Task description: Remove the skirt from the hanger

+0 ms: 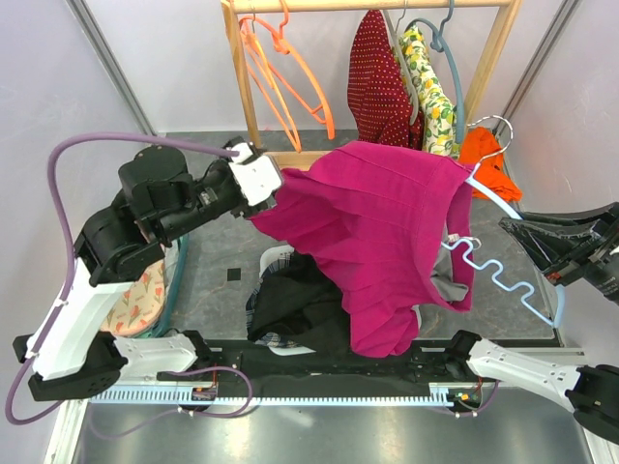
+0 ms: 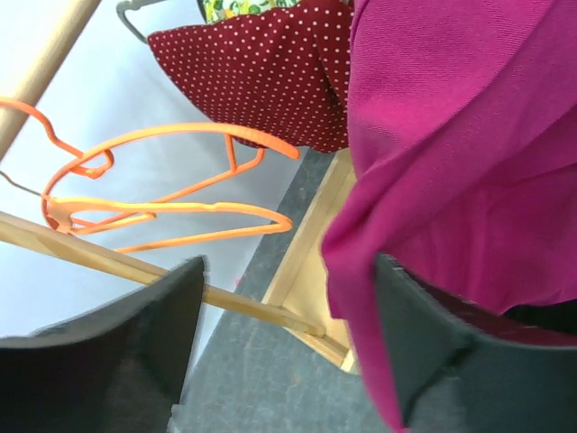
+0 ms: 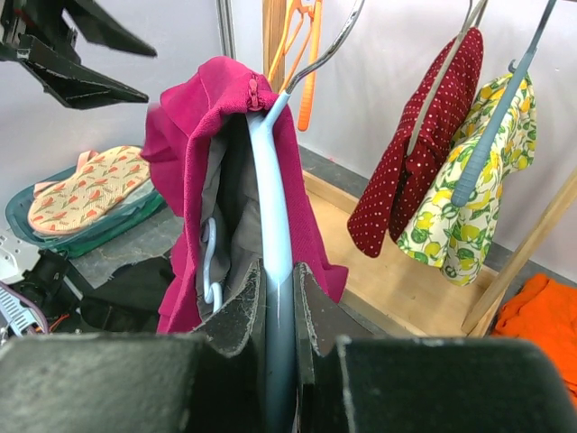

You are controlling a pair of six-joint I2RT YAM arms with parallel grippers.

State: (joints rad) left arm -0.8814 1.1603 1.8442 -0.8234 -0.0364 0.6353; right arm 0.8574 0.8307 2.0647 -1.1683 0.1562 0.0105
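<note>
The magenta skirt [image 1: 377,242] hangs spread out from a light blue hanger [image 1: 493,271], its left edge lifted toward my left gripper [image 1: 266,184]. In the left wrist view the jaws stand wide apart and the skirt [image 2: 451,162] drapes over the inner side of the right finger [image 2: 424,343]; the left gripper [image 2: 284,334] has no pinch on it. My right gripper [image 1: 542,251] is shut on the hanger's arm. In the right wrist view the hanger [image 3: 275,207] runs up between the closed fingers of the right gripper [image 3: 279,307], with the skirt [image 3: 189,153] folded over its top.
A wooden rack [image 1: 242,77] at the back holds orange hangers [image 1: 290,77], a red dotted garment [image 1: 377,87] and a lemon-print garment [image 1: 430,97]. An orange cloth [image 1: 488,159] lies at its right. A white basket [image 1: 276,259] of dark clothes sits under the skirt. A green basket [image 1: 172,290] stands left.
</note>
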